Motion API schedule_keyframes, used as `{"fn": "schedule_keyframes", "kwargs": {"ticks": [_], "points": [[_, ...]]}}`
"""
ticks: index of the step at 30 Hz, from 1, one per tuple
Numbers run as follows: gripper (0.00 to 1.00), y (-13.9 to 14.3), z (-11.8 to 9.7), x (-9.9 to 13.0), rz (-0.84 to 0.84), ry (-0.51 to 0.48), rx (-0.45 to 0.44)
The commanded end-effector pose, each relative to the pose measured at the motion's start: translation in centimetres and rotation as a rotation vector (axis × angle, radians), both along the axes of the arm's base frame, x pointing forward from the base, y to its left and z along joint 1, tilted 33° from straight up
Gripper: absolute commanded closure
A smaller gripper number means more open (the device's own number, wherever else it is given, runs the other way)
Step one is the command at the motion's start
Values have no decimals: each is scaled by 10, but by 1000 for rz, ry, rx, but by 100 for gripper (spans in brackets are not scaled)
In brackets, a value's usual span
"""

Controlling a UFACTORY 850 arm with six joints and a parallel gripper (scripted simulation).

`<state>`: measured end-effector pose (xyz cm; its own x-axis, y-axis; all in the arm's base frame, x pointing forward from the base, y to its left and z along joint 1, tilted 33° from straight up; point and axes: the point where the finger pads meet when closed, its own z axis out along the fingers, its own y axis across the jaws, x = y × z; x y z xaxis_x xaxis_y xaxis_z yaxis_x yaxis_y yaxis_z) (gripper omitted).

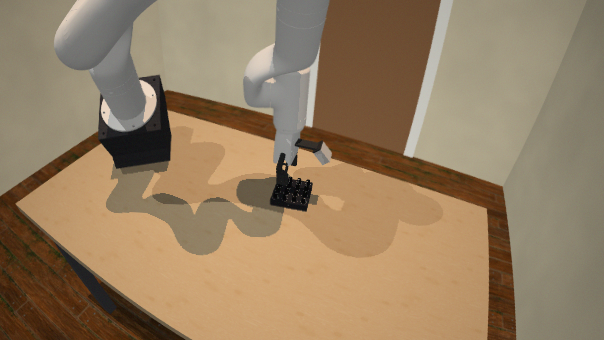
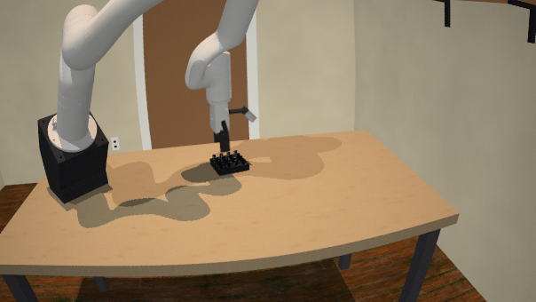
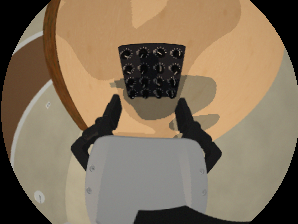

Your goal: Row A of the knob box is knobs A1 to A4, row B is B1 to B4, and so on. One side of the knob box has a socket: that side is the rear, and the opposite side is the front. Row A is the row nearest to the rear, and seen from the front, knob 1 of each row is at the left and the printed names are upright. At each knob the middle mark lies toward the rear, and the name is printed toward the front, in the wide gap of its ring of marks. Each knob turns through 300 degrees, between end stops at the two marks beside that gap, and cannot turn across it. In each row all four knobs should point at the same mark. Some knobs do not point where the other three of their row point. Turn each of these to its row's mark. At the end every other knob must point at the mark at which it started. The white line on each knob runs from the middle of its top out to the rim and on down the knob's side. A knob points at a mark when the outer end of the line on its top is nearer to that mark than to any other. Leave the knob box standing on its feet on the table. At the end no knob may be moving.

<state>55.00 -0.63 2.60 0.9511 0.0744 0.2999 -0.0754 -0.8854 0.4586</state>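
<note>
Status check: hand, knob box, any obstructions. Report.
Hand open, empty, poised above the knob box. Box standing on the table, no knob gripped. Nothing else near the box.

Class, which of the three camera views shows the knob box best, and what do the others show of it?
The wrist view: the knob box is seen from above, unblocked, its knob grid visible beyond the open gripper. The top and exterior views show it small, slanted, partly behind the fingers.
</note>
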Motion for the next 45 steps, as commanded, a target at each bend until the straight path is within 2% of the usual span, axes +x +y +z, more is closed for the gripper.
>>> {"fn": "schedule_keyframes", "kwargs": {"ticks": [1,31,45], "points": [[0,0,-1,-4,-1,2,0],[0,-7,-13,-46,-1,2,0],[0,-8,-14,-50,-1,2,0]]}}
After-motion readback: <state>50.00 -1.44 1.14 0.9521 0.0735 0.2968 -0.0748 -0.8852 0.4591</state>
